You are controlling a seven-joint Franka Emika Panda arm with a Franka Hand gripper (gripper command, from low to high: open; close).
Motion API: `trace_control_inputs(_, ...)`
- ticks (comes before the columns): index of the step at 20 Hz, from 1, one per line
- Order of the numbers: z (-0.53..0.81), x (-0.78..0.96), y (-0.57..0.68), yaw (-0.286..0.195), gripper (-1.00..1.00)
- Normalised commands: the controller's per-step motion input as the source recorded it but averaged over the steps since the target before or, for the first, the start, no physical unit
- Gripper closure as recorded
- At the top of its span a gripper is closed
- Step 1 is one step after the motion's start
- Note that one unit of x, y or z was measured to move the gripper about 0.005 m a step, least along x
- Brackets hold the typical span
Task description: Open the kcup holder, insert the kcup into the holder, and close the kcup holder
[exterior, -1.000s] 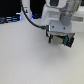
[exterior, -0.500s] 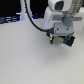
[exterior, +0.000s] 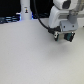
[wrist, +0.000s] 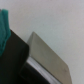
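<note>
My gripper hangs low over the white table at the exterior view's right, below the white arm. Small teal-green coverings show on both its dark fingers; blur hides whether the fingers press on the kcup. The wrist view shows a teal-green shape at the picture's edge. Beside it are a black mass and a grey flat-topped slab with a light front edge. That slab could be the kcup holder, but I cannot be sure. In the exterior view the holder is not clearly visible.
A tall white bottle-like object stands at the back on the exterior view's left. Dark equipment lies along the back edge beside it. A black cable loops from the arm down toward the gripper. The white table fills the foreground.
The gripper has drifted slightly toward the exterior view's right and a little up. Nothing else has visibly moved.
</note>
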Motion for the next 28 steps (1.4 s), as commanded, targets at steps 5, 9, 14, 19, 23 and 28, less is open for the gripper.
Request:
trace_control_inputs(5,0.0,-0.82,0.53,0.046,-1.0)
trace_control_inputs(9,-0.04,-0.95,0.43,0.04,-1.0)
trace_control_inputs(14,-0.01,-0.9,0.45,0.046,-1.0)
trace_control_inputs(19,0.03,-0.74,0.47,0.066,-1.0)
trace_control_inputs(23,0.58,-0.18,0.37,0.091,-1.0)
trace_control_inputs(28,0.96,0.04,0.12,0.033,-1.0)
